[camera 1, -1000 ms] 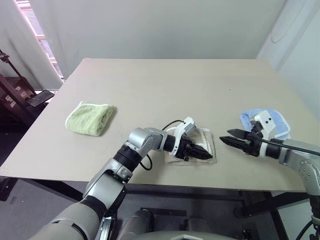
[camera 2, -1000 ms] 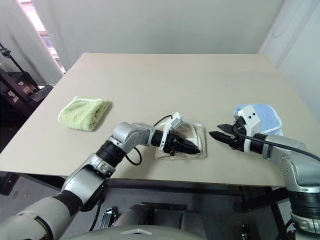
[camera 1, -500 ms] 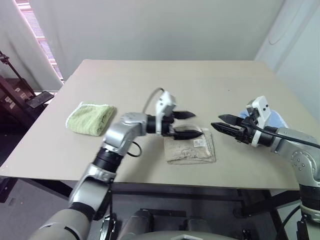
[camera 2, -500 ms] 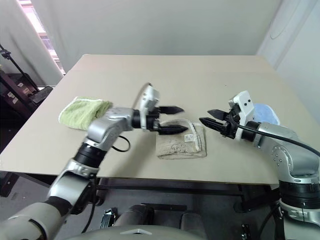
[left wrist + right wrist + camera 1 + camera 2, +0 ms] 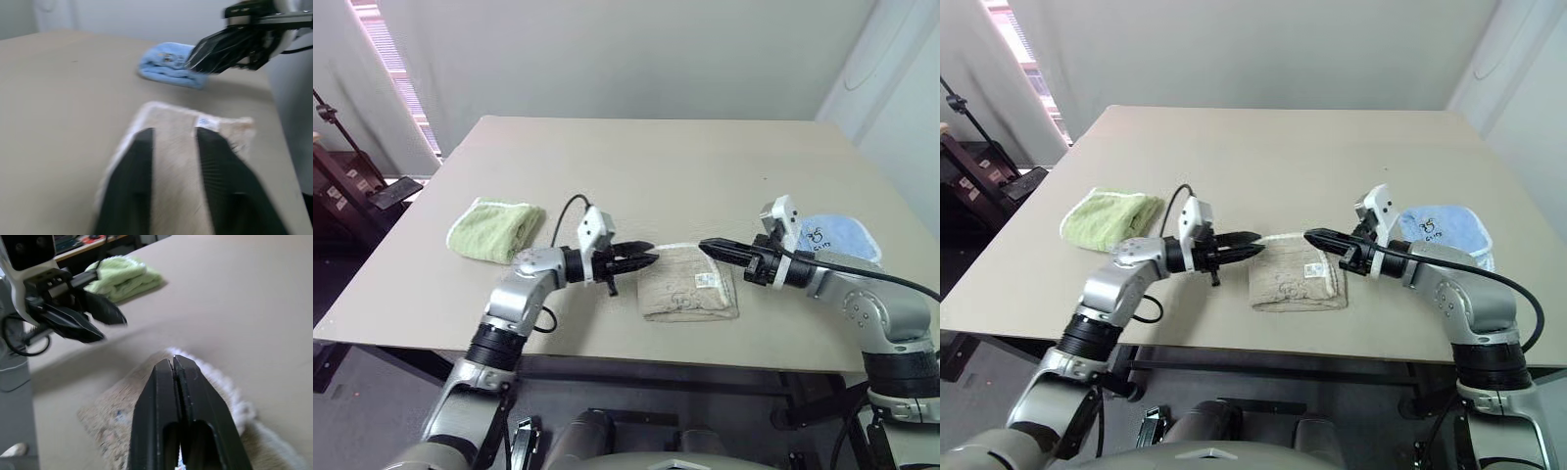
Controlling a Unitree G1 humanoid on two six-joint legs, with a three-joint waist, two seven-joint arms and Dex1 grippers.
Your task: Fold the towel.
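Observation:
The towel [image 5: 690, 292] lies folded into a small beige rectangle near the table's front edge, with a white label on top. My left gripper [image 5: 646, 258] hovers level just left of it, pointing right. In the left wrist view a narrow gap shows between its fingers [image 5: 142, 161] with nothing in it. My right gripper [image 5: 707, 246] points left over the towel's back right corner. Its fingers [image 5: 161, 382] are pressed together and hold nothing. The two gripper tips face each other across the towel's back edge.
A small light-green folded towel [image 5: 494, 228] lies at the left of the table [image 5: 636, 166]. A light-blue folded towel [image 5: 832, 238] sits at the right, behind my right arm. The table's front edge runs close below the beige towel.
My left gripper has lifted off the towel, swung left and narrowed after opening wide. My right gripper has moved left toward the towel and shut.

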